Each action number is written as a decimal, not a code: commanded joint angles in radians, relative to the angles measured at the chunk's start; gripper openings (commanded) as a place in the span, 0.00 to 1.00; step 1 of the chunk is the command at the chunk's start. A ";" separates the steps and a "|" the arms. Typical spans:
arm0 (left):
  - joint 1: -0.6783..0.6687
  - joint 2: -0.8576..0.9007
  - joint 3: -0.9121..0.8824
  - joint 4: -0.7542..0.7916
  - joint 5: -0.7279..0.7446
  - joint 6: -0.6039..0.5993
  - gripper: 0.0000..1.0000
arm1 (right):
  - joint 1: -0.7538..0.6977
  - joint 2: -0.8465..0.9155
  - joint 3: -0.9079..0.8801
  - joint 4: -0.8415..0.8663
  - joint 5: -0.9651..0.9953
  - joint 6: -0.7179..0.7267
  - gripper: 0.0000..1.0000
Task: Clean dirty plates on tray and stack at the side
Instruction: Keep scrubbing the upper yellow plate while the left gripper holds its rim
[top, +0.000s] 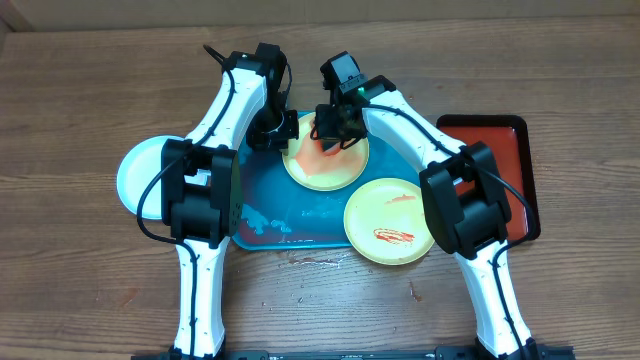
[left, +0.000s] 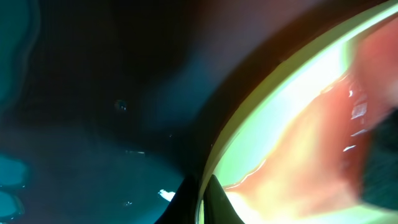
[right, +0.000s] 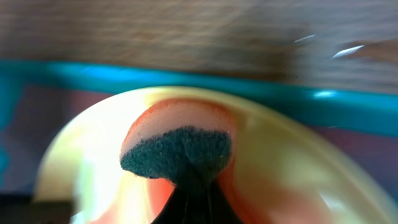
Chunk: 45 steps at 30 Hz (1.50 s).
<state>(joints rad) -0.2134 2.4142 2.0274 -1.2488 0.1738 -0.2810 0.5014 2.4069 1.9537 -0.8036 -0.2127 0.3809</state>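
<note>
A yellow-green plate (top: 330, 170) smeared with red sauce lies at the back of the turquoise tray (top: 262, 205). My left gripper (top: 277, 135) is shut on that plate's left rim; the left wrist view shows its jaws (left: 205, 200) pinching the rim of the plate (left: 292, 118) above the wet tray (left: 93, 124). My right gripper (top: 335, 135) is shut on an orange sponge with a dark green pad (right: 177, 146), pressed on the plate (right: 298, 174). A second sauce-smeared yellow-green plate (top: 390, 220) overlaps the tray's right edge. The pale blue-white plate (top: 138, 175) sits on the table left of the tray.
A red, black-rimmed tray (top: 505, 150) lies at the right, partly under my right arm. The tray's floor holds water and red stains near its front edge (top: 275, 235). The tray's far rim (right: 323, 102) shows in the right wrist view, with the wooden table behind it.
</note>
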 joint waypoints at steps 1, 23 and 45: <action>0.010 0.007 -0.018 0.017 -0.042 -0.004 0.04 | 0.050 0.063 -0.028 -0.013 -0.213 0.004 0.04; 0.010 0.007 -0.018 0.016 -0.042 -0.003 0.04 | -0.050 0.062 0.070 -0.426 0.095 -0.081 0.04; 0.010 0.007 -0.018 0.016 -0.043 -0.003 0.04 | -0.020 0.062 0.098 -0.190 0.270 -0.010 0.04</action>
<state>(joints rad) -0.2142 2.4142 2.0274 -1.2411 0.1852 -0.2810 0.4950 2.4313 2.0678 -1.0447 0.1387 0.3626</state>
